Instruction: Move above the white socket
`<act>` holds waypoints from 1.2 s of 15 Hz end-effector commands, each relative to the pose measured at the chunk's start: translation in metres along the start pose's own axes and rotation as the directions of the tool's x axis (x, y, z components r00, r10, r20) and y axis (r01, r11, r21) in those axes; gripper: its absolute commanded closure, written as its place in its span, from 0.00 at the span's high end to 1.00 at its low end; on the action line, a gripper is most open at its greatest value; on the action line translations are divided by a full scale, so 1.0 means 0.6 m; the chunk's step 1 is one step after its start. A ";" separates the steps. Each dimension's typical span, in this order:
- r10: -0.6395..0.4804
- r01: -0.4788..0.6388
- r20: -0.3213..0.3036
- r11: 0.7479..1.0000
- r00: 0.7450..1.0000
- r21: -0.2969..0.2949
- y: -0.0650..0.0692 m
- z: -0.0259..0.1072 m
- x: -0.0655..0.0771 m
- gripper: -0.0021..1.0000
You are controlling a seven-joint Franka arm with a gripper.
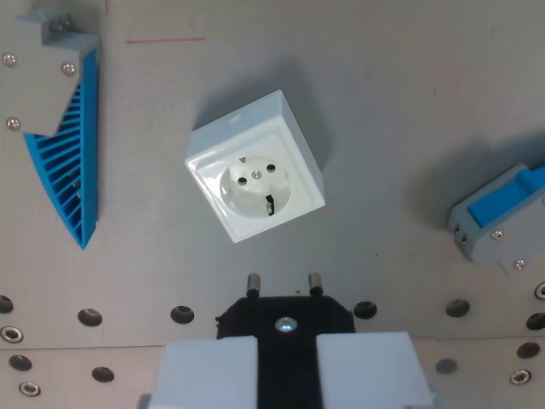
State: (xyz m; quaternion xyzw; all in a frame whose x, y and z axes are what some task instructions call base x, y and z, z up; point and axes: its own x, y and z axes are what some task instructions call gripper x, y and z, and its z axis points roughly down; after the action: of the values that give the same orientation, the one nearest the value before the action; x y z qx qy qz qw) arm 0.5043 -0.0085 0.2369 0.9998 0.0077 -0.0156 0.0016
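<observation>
The white socket [255,181] is a square box with a round recess. It lies rotated on the grey surface, near the middle of the wrist view. My gripper [286,362] is at the bottom edge, and its two light grey fingers [209,371] are shut on a black plug [285,317]. The plug's two metal pins [253,282] point toward the socket and end a short way below its lower corner in the picture. The socket sits above the gripper in the picture and slightly toward the wrist view's left.
A blue ribbed part with a grey bracket [72,153] lies at the wrist view's left. A grey and blue block [502,217] lies at the right edge. A row of holes [89,317] runs along the bottom. A thin red line [164,39] marks the top.
</observation>
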 end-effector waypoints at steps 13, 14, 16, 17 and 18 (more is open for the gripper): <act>-0.247 0.247 -0.082 0.969 0.965 -0.010 -0.008 0.082 -0.024 0.00; -0.260 0.260 -0.080 0.966 0.962 -0.011 -0.009 0.087 -0.025 0.00; -0.282 0.282 -0.080 0.959 0.956 -0.012 -0.011 0.099 -0.027 0.00; -0.291 0.291 -0.080 0.957 0.953 -0.013 -0.011 0.105 -0.029 0.00; -0.303 0.303 -0.082 0.953 0.949 -0.014 -0.012 0.111 -0.030 0.00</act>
State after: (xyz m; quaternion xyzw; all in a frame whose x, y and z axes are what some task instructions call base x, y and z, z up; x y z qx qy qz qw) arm 0.4884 -0.0027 0.1767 0.9948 0.0995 -0.0228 0.0004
